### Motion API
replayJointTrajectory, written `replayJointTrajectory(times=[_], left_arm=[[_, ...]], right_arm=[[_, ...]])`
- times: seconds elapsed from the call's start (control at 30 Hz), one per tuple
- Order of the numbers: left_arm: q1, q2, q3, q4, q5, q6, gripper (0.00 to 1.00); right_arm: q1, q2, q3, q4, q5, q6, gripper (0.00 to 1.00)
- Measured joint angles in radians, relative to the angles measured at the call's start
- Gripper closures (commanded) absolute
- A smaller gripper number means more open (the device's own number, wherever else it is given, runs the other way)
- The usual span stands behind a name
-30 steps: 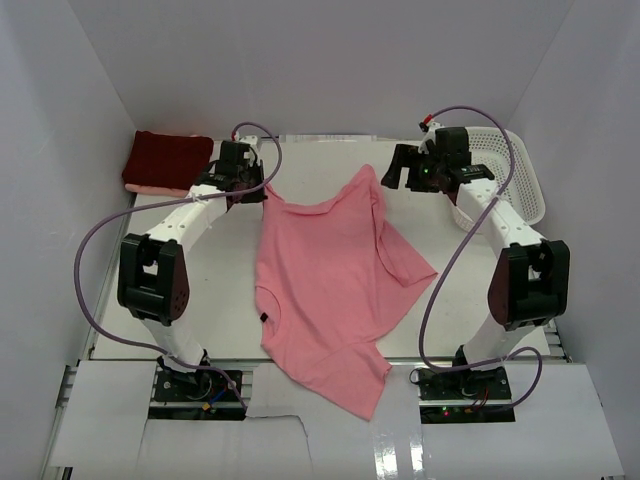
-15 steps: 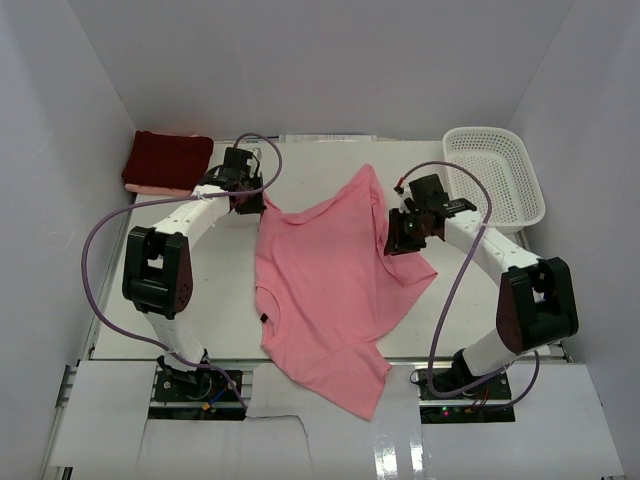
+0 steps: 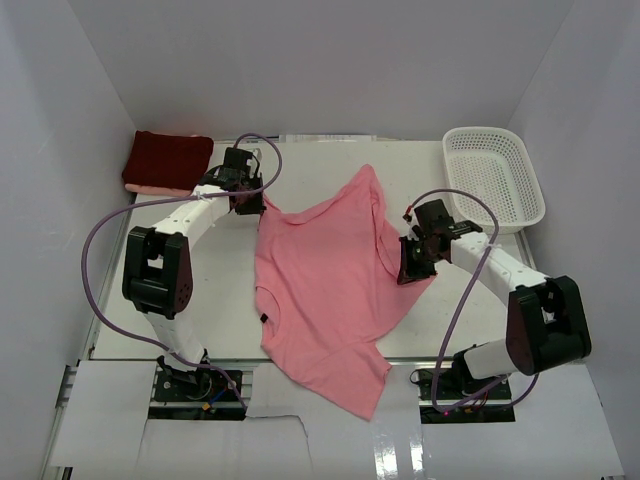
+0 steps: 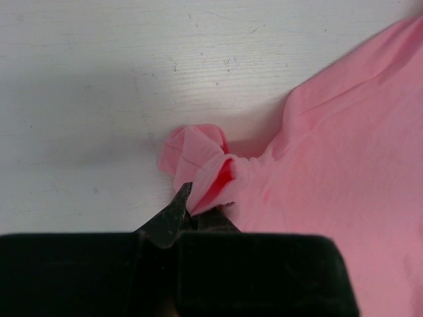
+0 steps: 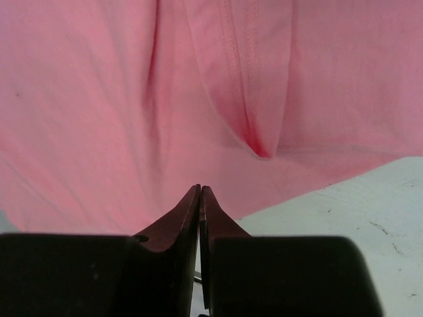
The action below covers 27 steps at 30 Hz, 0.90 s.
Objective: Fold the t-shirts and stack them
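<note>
Left jaws were clamped on a bunched corner of the pink shirt (image 3: pixel 320 290), at the side of it farthest from the basket (image 3: pixel 488 130). Right jaws were pressed tight together, tips down on the shirt's edge on the basket side, close to where the bare worktop (image 3: pixel 225 300) began. Whether any cloth was caught between them, my wrist view did not show.

That shirt lay spread and rumpled over the middle of the worktop, beside the basket and apart from it, with one flap turned back on itself along the basket side. The maroon shirt (image 3: pixel 168 160) sat folded at the back corner opposite the basket, well apart from everything I was touching.

I judged the pink shirt light, thin and quite limp: nothing to break, but no stiffness either. It would sag, crease and trail wherever I did not carry it, and it would likely drag on the worktop, not slide. A single layer could slip out of a shallow pinch. So the places to take it were the stitched hems and seams, where the cloth is doubled and thicker. A stitched hem (image 5: pixel 239 72) ran along a fold just ahead of my right jaws. I wanted one hold at each end of the same edge, so the cloth would lift flat between my arms.
</note>
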Motion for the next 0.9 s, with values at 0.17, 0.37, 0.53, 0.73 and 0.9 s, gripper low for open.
replayJointTrajectory(times=[0.17, 0.37, 0.53, 0.73, 0.9], left_arm=[[0.001, 0.0, 0.0, -0.004, 0.0, 0.001, 1.0], [0.001, 0.0, 0.0, -0.019, 0.0, 0.0, 1.0], [0.001, 0.0, -0.001, -0.063, -0.031, -0.006, 1.0], [0.001, -0.006, -0.058, -0.092, -0.043, -0.02, 1.0], [-0.009, -0.012, -0.137, -0.135, -0.045, -0.035, 1.0]], right_arm=[[0.0, 0.06, -0.011, 0.006, 0.002, 0.003, 0.91], [0.0, 0.171, 0.01, 0.018, 0.027, 0.002, 0.92], [0.0, 0.276, 0.093, 0.014, 0.053, 0.002, 0.92], [0.0, 0.408, 0.255, -0.009, 0.067, 0.005, 0.92], [-0.001, 0.577, 0.495, -0.06, 0.074, 0.006, 0.92]])
